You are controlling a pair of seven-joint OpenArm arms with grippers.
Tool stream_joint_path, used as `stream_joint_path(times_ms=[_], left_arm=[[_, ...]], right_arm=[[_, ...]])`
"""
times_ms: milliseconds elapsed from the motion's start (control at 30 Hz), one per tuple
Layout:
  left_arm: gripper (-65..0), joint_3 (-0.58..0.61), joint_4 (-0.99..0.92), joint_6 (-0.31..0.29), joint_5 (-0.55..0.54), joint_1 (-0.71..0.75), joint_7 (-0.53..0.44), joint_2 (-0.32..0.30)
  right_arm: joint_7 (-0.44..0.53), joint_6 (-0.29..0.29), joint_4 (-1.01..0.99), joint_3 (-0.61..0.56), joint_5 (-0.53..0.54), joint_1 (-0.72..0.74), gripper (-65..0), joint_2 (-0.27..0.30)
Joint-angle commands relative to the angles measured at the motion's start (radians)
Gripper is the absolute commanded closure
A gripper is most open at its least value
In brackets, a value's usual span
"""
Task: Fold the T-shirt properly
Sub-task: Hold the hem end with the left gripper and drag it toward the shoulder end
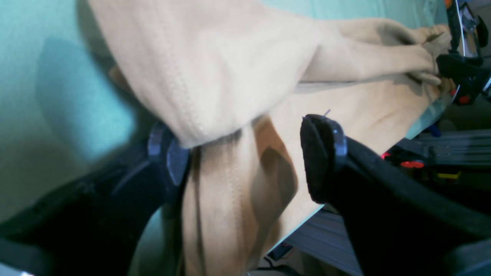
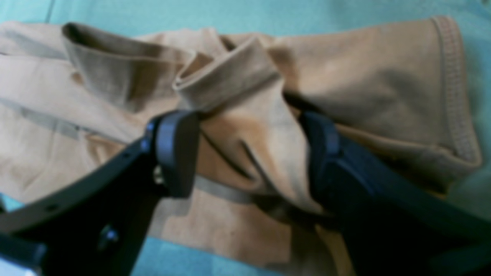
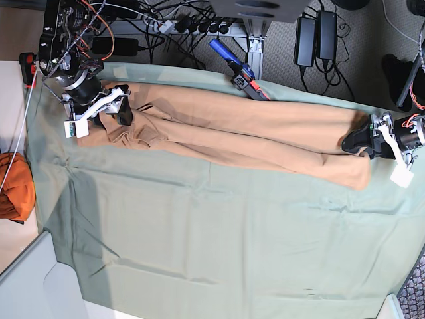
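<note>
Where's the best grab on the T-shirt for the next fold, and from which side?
Judging by its pose, the two ends. The T-shirt lies as a long narrow band across the green sheet. The left gripper and right gripper each sit open at an end, cloth bunched between the jaws; close there, coming in along the band.

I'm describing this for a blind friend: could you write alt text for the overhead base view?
A tan T-shirt lies stretched in a long band across a pale green sheet, with a robot claw at each end: the right claw and the left claw. An orange cloth bundle sits beside the sheet.
</note>
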Motion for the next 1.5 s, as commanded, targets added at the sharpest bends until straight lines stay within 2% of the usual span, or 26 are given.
stream_joint_path(times_ms=[0, 167, 367, 500, 800, 867, 967, 1033, 1200, 1467], left_arm=[[-46.6, -0.005, 0.014, -0.016, -0.015, -0.016, -0.022, -0.016], [-46.6, -0.005, 0.014, -0.016, -0.006, -0.018, -0.069, -0.010], [-46.6, -0.005, 0.014, -0.016, 0.009, -0.033, -0.080, 0.065], [-46.6, -0.005, 0.014, -0.016, 0.111, -0.032, -0.142, 0.112], [-45.8, -0.013, 0.014, -0.016, 0.113, -0.036, -0.171, 0.134], [-37.0, -0.037, 0.014, -0.016, 0.113, -0.042, -0.171, 0.144], [-16.3, -0.086, 0.014, -0.016, 0.114, -0.053, -0.174, 0.156], [-8.6, -0.113, 0.014, -0.016, 0.114, -0.064, -0.175, 0.158], [-0.3, -0.136, 0.014, -0.016, 0.114, -0.083, -0.176, 0.158], [0.0, -0.136, 0.014, -0.016, 0.198, -0.084, -0.223, 0.158]], right_arm=[[0.018, 0.097, 0.017, 0.011, 0.008, 0.005, -40.5, 0.016], [0.018, 0.097, 0.017, 0.011, 0.008, 0.005, -40.5, 0.016], [0.018, 0.097, 0.017, 0.011, 0.008, 0.005, -40.5, 0.016], [0.018, 0.097, 0.017, 0.011, 0.008, 0.005, -40.5, 0.016], [0.018, 0.097, 0.017, 0.011, 0.008, 0.005, -40.5, 0.016], [0.018, 0.097, 0.017, 0.011, 0.008, 0.005, -40.5, 0.016], [0.018, 0.097, 0.017, 0.011, 0.008, 0.004, -40.5, 0.016], [0.018, 0.097, 0.017, 0.011, 0.008, 0.005, -40.5, 0.016], [0.017, 0.097, 0.017, 0.011, 0.008, 0.005, -40.5, 0.016], [0.017, 0.097, 0.017, 0.011, 0.008, 0.005, -40.4, 0.016]])
